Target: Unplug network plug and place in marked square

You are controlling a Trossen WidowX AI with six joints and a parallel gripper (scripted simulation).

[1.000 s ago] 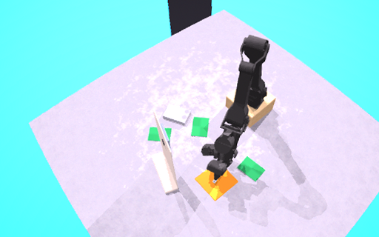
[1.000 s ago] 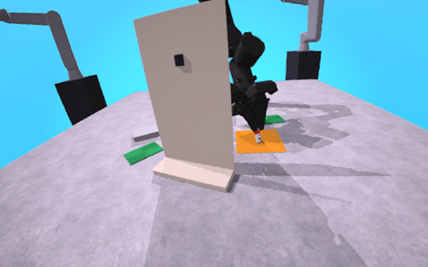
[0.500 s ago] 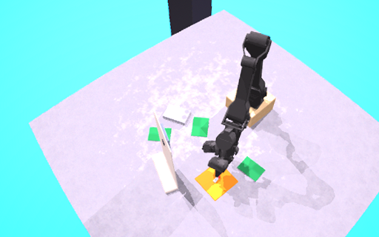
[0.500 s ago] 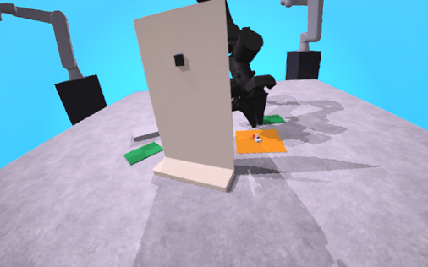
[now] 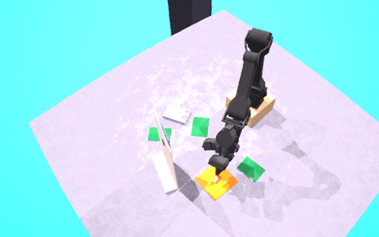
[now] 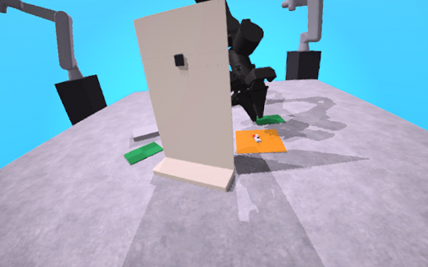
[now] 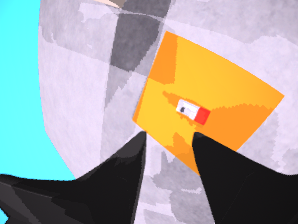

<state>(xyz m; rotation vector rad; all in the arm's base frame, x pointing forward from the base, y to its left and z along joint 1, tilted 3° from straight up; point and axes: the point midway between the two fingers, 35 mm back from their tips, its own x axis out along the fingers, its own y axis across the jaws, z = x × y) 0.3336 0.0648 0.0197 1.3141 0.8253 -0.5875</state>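
The small white plug (image 5: 218, 177) (image 6: 255, 137) (image 7: 194, 110) with its red end lies flat on the orange marked square (image 5: 223, 189) (image 6: 271, 145) (image 7: 233, 90), near the square's middle. My gripper (image 5: 220, 170) (image 6: 259, 111) (image 7: 169, 137) hangs a little above the square, and its fingers are open with nothing between them. The plug lies free, beyond the fingertips in the wrist view. The upright beige panel (image 5: 166, 159) (image 6: 190, 99) stands just to the left of the square. Its dark socket (image 6: 179, 60) shows in the exterior view.
Green flat tiles (image 5: 200, 127) (image 5: 251, 168) (image 5: 155, 134) and a pale tile (image 5: 176, 114) lie around the panel and the arm. The arm's base sits on a wooden block (image 5: 265, 106). Two grey arms on dark pedestals (image 6: 66, 40) (image 6: 313, 17) stand at the table's far edges.
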